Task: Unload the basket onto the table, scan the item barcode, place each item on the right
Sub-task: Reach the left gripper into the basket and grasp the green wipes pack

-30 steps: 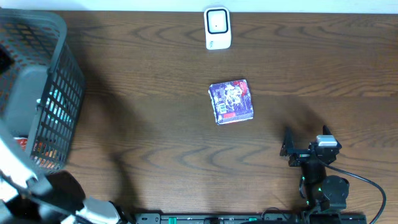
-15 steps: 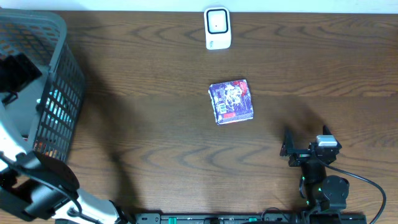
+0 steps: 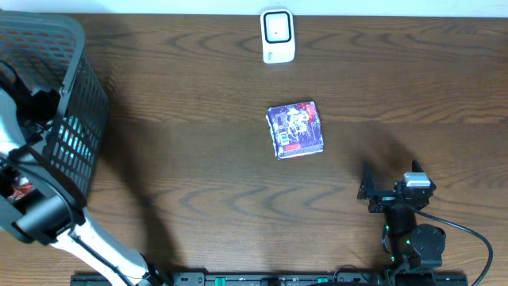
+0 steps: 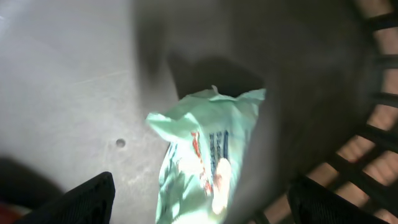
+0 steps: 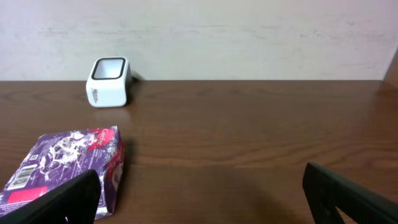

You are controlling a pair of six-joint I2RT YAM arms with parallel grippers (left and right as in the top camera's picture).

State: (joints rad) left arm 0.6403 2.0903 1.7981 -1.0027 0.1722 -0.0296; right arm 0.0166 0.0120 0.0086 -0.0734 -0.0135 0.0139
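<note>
Overhead view, straight down on the whole table [image 3: 198, 183]; left wrist view, close and steep, down into the basket [image 3: 75, 143] onto a green packet [image 4: 205, 155]; right wrist view, low and level across the table toward the scanner [image 5: 109, 82] and purple box [image 5: 68, 165], both shared with overhead.

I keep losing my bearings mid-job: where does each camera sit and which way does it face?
Overhead: above the table, looking straight down on basket, scanner, purple packet; left arm reaches into the basket, right arm at the near edge.
Left wrist: inside the basket, facing down at a green packet on its floor; open jaws at the lower corners.
Right wrist: low over the table, facing the far wall; open jaws at the lower corners.
Shared: overhead and right wrist both show scanner and purple packet.
</note>
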